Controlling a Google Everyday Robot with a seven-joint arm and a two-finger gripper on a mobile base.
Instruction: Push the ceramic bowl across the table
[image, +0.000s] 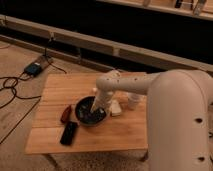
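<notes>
The gripper (96, 113), fingers' state unclear, sits in the bowl (90, 111) mid-table (60, 85), pushing it left; next, keep shoving it toward an edge

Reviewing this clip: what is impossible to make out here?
- Pincer, camera view: down in the ceramic bowl; its contact with the bowl is hidden by the wrist.
- Small red object left of the bowl: too blurred to identify.
- Table: legs cut off by the bottom edge.
</notes>
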